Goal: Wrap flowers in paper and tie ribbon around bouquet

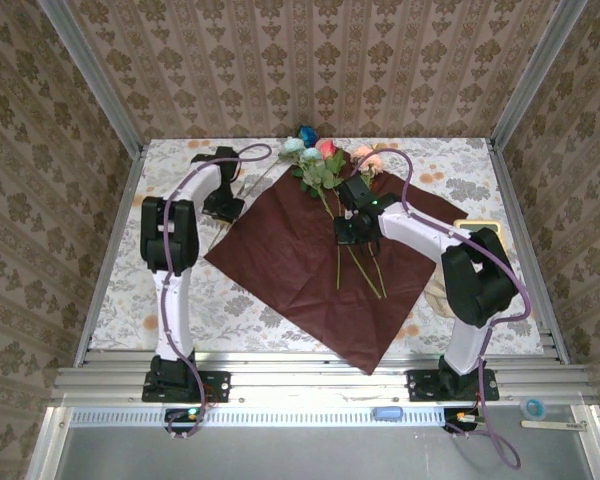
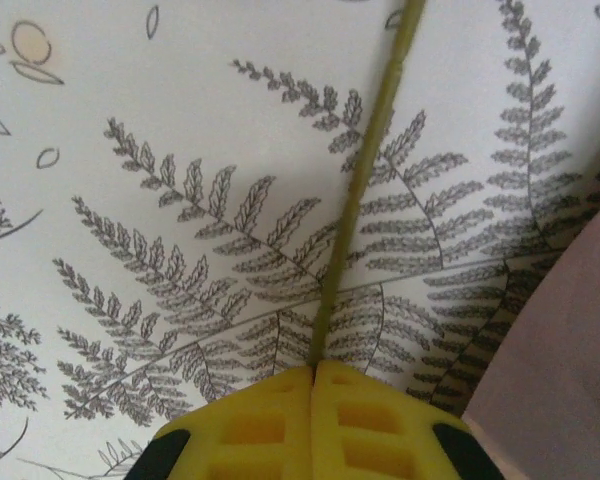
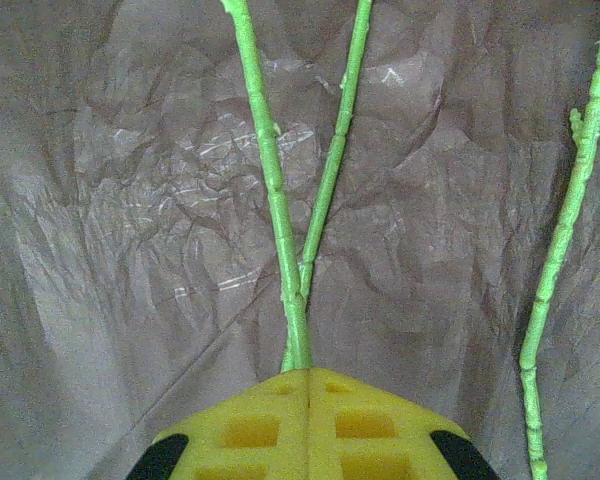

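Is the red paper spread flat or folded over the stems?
Spread flat: the paper lies open as a full diamond, with the stems uncovered on top.

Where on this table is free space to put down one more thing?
Free: the tablecloth between the left arm and the paper; also the paper's near corner. Crowded: far middle, with the flowers and right gripper.

left wrist: flower stem (image 2: 368,170) cropped at top, end hidden between fingers (image 2: 250,430) | right wrist: stems (image 3: 268,170) cropped
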Action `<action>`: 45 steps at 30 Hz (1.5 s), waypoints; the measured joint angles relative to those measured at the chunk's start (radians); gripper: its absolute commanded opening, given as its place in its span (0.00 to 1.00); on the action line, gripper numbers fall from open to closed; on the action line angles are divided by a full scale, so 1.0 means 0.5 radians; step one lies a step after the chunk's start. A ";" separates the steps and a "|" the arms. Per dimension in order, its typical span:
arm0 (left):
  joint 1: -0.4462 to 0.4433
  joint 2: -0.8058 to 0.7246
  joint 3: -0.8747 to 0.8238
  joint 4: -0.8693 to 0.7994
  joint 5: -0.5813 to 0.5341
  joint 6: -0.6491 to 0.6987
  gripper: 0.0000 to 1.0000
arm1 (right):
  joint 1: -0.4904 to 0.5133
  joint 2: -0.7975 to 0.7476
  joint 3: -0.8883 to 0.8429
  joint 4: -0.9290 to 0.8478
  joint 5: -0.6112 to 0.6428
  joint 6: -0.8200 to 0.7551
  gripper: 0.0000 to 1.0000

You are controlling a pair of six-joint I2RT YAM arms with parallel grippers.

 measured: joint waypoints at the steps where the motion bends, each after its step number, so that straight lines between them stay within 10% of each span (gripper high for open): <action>1: 0.002 -0.014 -0.020 0.006 0.000 -0.002 0.00 | 0.005 -0.017 0.011 0.001 0.005 -0.008 0.00; 18: 0.180 -0.280 -0.311 -0.009 0.234 -0.201 0.00 | 0.034 -0.348 -0.054 0.147 0.090 -0.061 0.00; 22: 0.178 -0.326 -0.314 -0.006 0.291 -0.208 0.00 | 0.034 -0.175 -0.056 0.127 0.013 -0.071 0.34; 26: 0.175 -0.326 -0.319 -0.007 0.326 -0.209 0.00 | 0.034 0.006 -0.007 -0.001 -0.024 -0.127 0.47; 45: 0.166 -0.326 -0.319 -0.005 0.350 -0.233 0.00 | 0.117 0.967 1.016 -0.427 0.039 -0.228 0.39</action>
